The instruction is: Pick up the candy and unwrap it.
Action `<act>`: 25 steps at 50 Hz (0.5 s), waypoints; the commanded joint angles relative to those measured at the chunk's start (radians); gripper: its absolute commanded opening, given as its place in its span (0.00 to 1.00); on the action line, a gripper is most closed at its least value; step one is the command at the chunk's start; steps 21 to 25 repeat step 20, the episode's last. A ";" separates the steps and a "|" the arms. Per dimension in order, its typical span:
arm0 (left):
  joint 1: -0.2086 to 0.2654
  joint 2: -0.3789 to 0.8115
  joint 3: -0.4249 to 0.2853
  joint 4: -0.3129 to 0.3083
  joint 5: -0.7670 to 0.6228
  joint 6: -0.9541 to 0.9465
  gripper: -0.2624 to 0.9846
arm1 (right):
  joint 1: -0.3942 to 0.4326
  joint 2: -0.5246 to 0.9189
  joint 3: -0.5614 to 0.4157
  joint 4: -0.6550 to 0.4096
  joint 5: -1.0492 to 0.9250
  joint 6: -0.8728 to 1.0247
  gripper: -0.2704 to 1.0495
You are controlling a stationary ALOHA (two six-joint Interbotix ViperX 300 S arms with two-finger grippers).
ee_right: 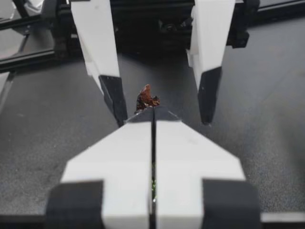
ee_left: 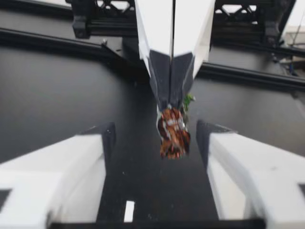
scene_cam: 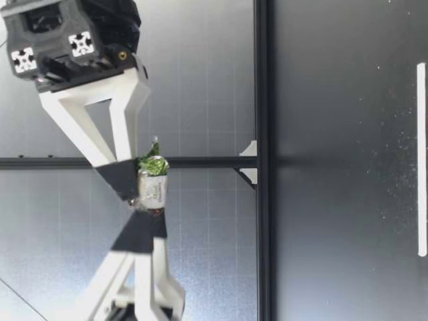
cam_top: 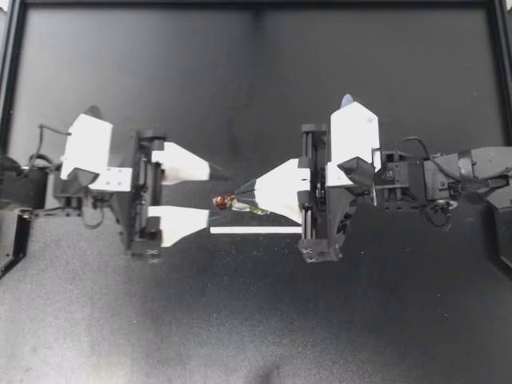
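Observation:
The candy (cam_top: 223,202), with a brown foil end and a green twisted end, hangs above the table in my right gripper (cam_top: 238,192), which is shut on it. My left gripper (cam_top: 216,194) is open, one fingertip on each side of the candy's brown end. In the left wrist view the candy (ee_left: 173,134) hangs from the right gripper's closed tips between my open left fingers (ee_left: 224,148). From the right wrist only the brown tip (ee_right: 147,99) shows past the shut right gripper (ee_right: 153,112). The low view shows the candy (scene_cam: 153,187) between the right gripper (scene_cam: 124,179) and left gripper (scene_cam: 142,231), well above the table.
A thin white strip (cam_top: 256,230) lies flat on the black table just below the candy, also seen in the low view as a white strip (scene_cam: 420,160). A black frame rail (cam_top: 256,4) borders the table.

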 commanded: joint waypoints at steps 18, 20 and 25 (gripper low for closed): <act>0.075 0.106 -0.028 -0.094 -0.005 0.021 0.65 | 0.031 -0.066 -0.009 -0.002 -0.003 0.003 0.08; 0.075 0.101 -0.028 -0.094 -0.005 0.023 0.65 | 0.025 -0.069 0.000 0.000 -0.003 0.003 0.08; 0.075 0.101 -0.028 -0.094 -0.005 0.023 0.65 | 0.025 -0.069 0.000 0.000 -0.003 0.003 0.08</act>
